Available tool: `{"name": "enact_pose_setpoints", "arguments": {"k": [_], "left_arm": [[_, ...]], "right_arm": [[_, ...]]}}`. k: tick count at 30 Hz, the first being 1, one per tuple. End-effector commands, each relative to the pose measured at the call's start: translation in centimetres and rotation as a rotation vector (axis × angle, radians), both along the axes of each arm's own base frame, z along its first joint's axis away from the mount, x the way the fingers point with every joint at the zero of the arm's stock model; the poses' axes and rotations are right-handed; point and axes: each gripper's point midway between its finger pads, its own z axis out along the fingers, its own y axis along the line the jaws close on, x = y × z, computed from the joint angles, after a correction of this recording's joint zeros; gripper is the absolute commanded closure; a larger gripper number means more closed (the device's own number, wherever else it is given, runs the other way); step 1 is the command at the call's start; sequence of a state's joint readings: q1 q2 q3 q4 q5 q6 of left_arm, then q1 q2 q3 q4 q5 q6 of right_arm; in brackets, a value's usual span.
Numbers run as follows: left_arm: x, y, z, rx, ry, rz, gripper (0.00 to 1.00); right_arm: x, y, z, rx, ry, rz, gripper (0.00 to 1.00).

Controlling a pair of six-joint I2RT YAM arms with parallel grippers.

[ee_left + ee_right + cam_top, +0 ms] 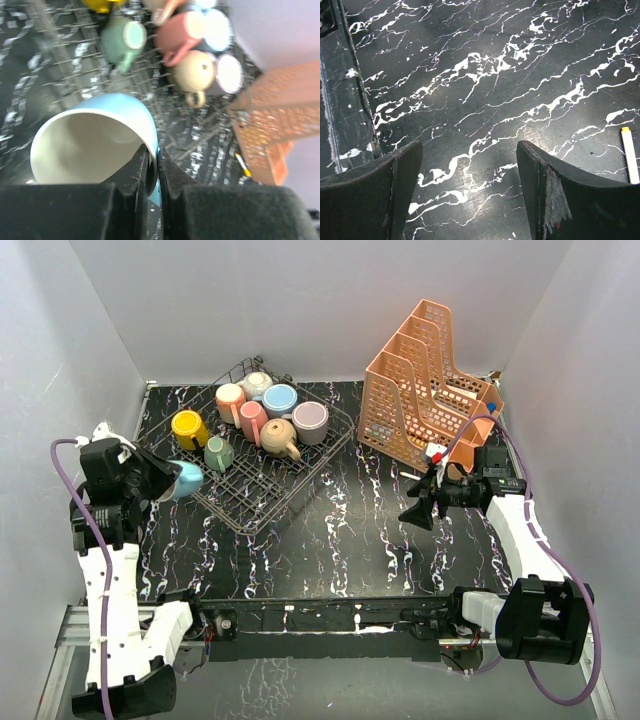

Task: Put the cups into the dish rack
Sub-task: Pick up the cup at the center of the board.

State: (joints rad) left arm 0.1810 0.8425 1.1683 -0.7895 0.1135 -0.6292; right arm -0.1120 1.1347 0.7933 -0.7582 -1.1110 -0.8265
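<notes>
Pinching the rim of a light blue cup (107,117) with a white inside, left gripper (154,161) holds it at the dish rack's (252,508) left edge. Other cups (280,438) sit inside the rack. Right gripper (470,152) gapes empty over the table (495,75).

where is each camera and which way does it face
top external: above, behind the bases, looks down on black marbled table, dark grey wire dish rack, both arms
left wrist: faces the rack past shut left gripper pinching light blue ceramic cup
right wrist: looks down at table past open right gripper
top and left wrist share that cup
</notes>
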Motion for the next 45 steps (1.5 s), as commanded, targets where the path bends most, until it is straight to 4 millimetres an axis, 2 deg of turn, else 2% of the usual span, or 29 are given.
{"name": "enact_pose_setpoints", "arguments": {"k": [1, 6, 9, 15, 21, 26, 30, 36, 39, 45], "left_arm": [[0.9, -5.4, 7.0, -0.156, -0.296, -0.245, 1.00], [0.3, -8.2, 11.0, -0.276, -0.433, -0.371, 1.00], [-0.1, -9.1, 13.1, -0.327, -0.511, -0.414, 1.00], [-0.2, -9.8, 15.1, -0.374, -0.583, -0.447, 1.00], [0.6, -10.7, 16.5, -0.421, -0.624, -0.494, 1.00], [1.8, -13.0, 16.3, -0.431, -0.611, -0.546, 1.00], [2.4, -17.3, 15.1, -0.409, -0.585, -0.609, 1.00], [3.2, -22.2, 14.3, -0.380, -0.618, -0.652, 1.00], [3.7, -24.8, 13.2, -0.374, -0.623, -0.666, 1.00], [3.2, -29.5, 12.7, -0.354, -0.706, -0.689, 1.00]], "right_arm": [[0.1, 0.4, 3.0, 0.021, -0.069, 0.049, 0.22], [-0.2, 1.0, 5.2, 0.074, -0.080, 0.087, 0.22], [-0.4, 1.5, 6.8, 0.117, -0.104, 0.113, 0.22], [-0.9, 2.5, 9.6, 0.187, -0.111, 0.152, 0.22], [-1.4, 3.4, 11.0, 0.234, -0.081, 0.191, 0.22], [-1.8, 3.8, 12.0, 0.277, -0.063, 0.207, 0.22], [-1.9, 4.0, 13.0, 0.314, -0.049, 0.218, 0.22], [-2.1, 4.2, 14.0, 0.371, 0.030, 0.217, 0.23], [-2.4, 4.3, 14.3, 0.398, 0.083, 0.212, 0.23], [-3.2, 4.5, 15.3, 0.450, 0.243, 0.197, 0.23]]}}
